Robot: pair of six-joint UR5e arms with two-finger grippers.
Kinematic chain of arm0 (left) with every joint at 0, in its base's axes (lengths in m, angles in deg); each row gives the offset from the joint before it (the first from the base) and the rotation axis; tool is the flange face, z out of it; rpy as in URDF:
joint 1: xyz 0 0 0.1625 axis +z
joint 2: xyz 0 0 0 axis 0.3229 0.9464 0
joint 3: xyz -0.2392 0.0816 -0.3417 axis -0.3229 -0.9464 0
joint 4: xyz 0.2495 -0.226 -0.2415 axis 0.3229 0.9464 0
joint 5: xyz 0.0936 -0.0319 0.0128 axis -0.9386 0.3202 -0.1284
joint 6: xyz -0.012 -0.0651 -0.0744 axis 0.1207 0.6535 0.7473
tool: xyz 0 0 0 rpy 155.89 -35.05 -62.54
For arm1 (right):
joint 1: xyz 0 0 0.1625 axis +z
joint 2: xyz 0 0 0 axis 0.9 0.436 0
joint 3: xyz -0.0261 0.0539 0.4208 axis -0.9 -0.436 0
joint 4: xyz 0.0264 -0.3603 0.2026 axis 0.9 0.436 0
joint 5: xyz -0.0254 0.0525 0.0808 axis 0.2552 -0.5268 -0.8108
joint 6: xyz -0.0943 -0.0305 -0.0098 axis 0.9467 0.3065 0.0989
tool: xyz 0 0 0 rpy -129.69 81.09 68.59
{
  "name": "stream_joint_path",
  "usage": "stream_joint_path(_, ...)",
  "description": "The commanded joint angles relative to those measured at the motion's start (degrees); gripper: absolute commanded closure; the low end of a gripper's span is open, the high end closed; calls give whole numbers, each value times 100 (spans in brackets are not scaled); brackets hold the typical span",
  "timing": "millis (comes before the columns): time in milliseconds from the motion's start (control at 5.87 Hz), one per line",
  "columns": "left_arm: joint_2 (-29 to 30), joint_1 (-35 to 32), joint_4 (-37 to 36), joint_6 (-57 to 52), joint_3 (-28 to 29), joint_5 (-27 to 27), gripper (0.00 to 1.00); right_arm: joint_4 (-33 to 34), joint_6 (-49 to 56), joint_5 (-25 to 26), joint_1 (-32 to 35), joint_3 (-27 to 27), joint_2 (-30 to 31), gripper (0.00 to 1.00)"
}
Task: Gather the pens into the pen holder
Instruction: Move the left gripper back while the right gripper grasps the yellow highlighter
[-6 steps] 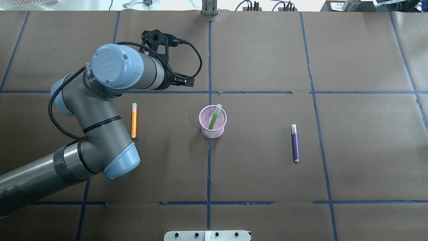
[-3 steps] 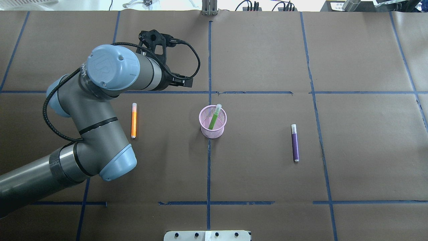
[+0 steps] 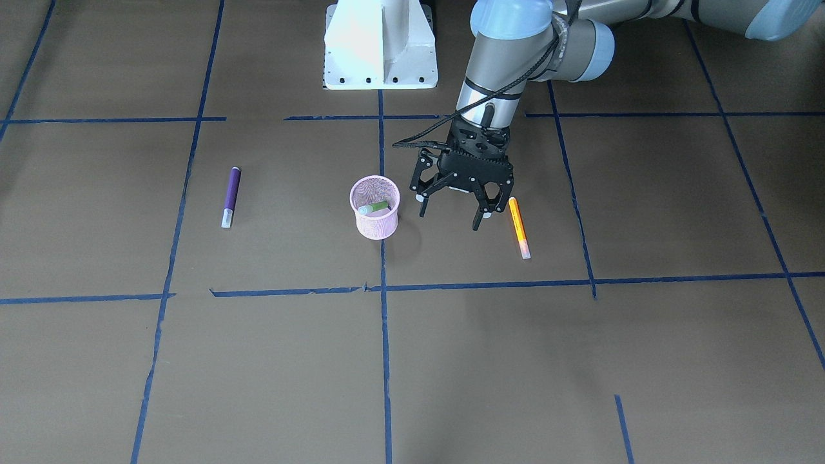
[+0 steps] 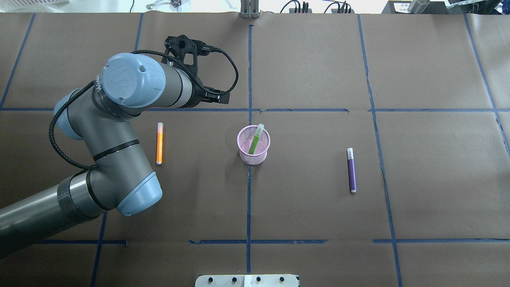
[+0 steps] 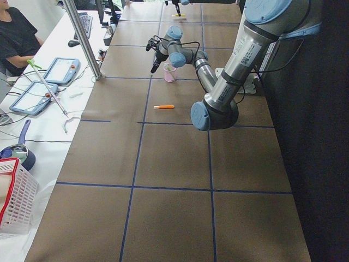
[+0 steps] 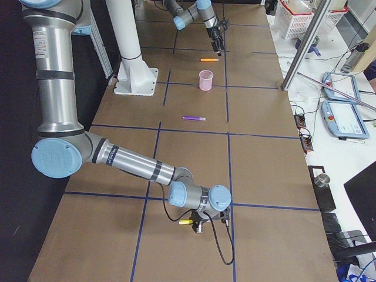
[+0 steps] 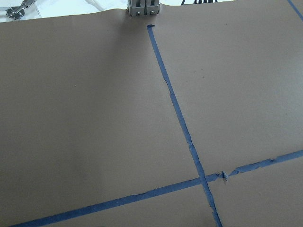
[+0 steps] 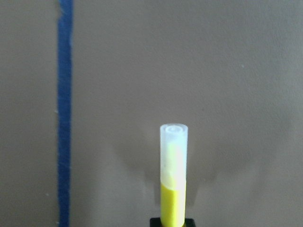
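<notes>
One of four is in: the green pen [image 4: 255,141] leans inside the pen holder [image 4: 255,158], the orange pen [image 4: 159,143] and purple pen [image 4: 351,171] lie on the bench [image 4: 310,207] either side, the left pincer [image 3: 451,216] hangs spread near it (right pincer [image 6: 194,225], well away, clamps a yellow pen [image 8: 173,179]).

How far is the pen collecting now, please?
Done: the slim green pen stands slanted inside the round pink wire-mesh cup. In hand: a yellow pen, in the right gripper; the left gripper hovers open and empty near the slim orange pen. Left: that pen and the slim purple pen, both lying on the table. The yellow pen shows at the right wrist camera, gripped.
</notes>
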Motion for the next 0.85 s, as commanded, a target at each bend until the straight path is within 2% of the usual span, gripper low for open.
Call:
stream_joint_path(0, 0, -6, 9, 0, -14, 0, 9, -69, -148, -244, 40, 1054, 66, 100)
stream_joint_path(170, 0, -6, 9, 0, -14, 9, 9, -556, -870, -306, 14, 1572, 31, 100)
stream_joint_path(341, 0, -6, 9, 0, -14, 9, 10, -1745, -2244, -272, -308, 1777, 4, 100)
stream_joint_path(511, -35, -6, 17, 0, -14, 17, 10, -2844, -3545, -263, -625, 1788, -135, 100)
stream_joint_path(682, -44, -14, 17, 0, -14, 9, 10, -3586, -4881, -211, -1028, 1840, -459, 100)
